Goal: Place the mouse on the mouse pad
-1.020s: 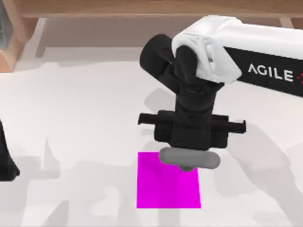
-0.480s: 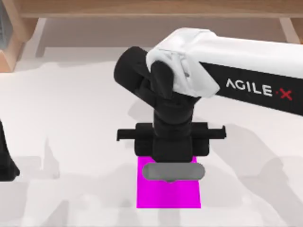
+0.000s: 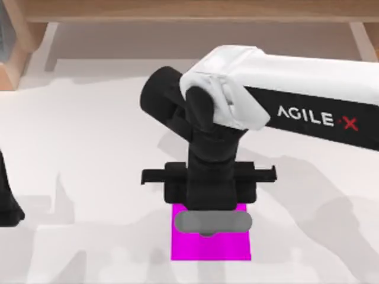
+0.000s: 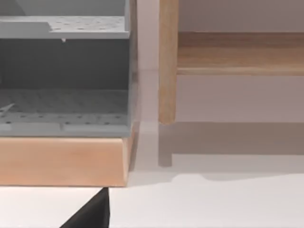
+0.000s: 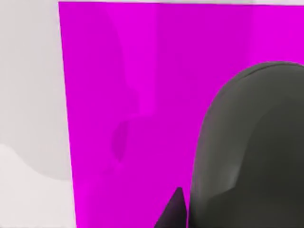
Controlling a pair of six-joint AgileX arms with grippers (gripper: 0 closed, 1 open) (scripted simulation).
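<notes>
White rendered tabletop (image 3: 89, 148), wooden shelf frame along the back edge, grey perforated rack (image 4: 64, 102) seen from the left wrist. Right gripper (image 3: 207, 228) over the flat bright magenta square mouse pad (image 3: 201, 248), fingers hidden under the wrist body from above; one dark finger tip (image 5: 175, 211) pressed against the rounded dark grey mouse (image 5: 247, 152), so apparently clamped on it, opening no wider than the mouse body. Mouse over about the middle of the pad in the top view, grey rounded shape (image 3: 207, 222) crossing most of the pad's width; touching the pad or just above it, cannot tell. White-and-black AgileX right arm reaching in from the table's right. Left arm parked at the table's far left edge, black base part (image 3: 7, 201) visible, fingers impossible to judge. Step judged: final lowering and release. Risks: release while not yet down, giving a drop and a bounce or roll toward the pad's far edge; mouse sitting well short of that edge, so overhang there unlikely; finger drag on withdrawal shifting the mouse or the thin pad sheet.
</notes>
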